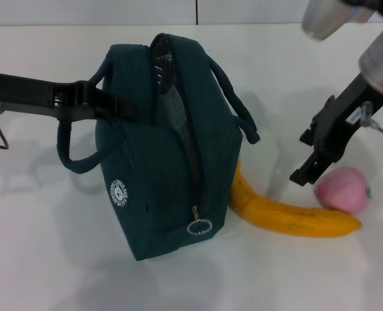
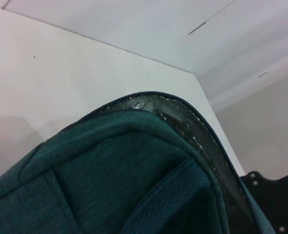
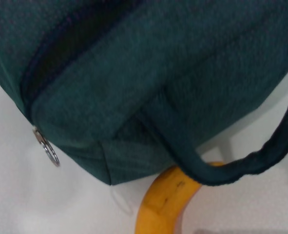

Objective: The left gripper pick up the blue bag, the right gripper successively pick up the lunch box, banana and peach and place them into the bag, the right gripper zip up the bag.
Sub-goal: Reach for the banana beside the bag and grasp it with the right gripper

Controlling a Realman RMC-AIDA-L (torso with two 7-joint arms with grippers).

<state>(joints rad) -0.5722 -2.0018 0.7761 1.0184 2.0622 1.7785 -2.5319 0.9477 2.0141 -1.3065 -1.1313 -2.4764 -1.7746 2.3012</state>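
Observation:
The blue bag (image 1: pixel 159 175) stands upright at the table's centre, its top zipper open at the far end and showing silver lining (image 1: pixel 162 65). My left gripper (image 1: pixel 116 107) is shut on the bag's upper left edge by a handle. The banana (image 1: pixel 288 217) lies against the bag's right base, with the peach (image 1: pixel 342 190) at its right end. My right gripper (image 1: pixel 302 170) hovers just above the banana, left of the peach, holding nothing. The lunch box is out of view. The right wrist view shows the bag (image 3: pixel 134 63), its ring pull (image 3: pixel 48 151) and the banana (image 3: pixel 163 204).
The white table (image 1: pixel 42 259) runs to a back edge against a white wall. The bag's right handle (image 1: pixel 240 110) hangs out toward my right arm. The zipper ring pull (image 1: pixel 199 227) sits low on the bag's near end.

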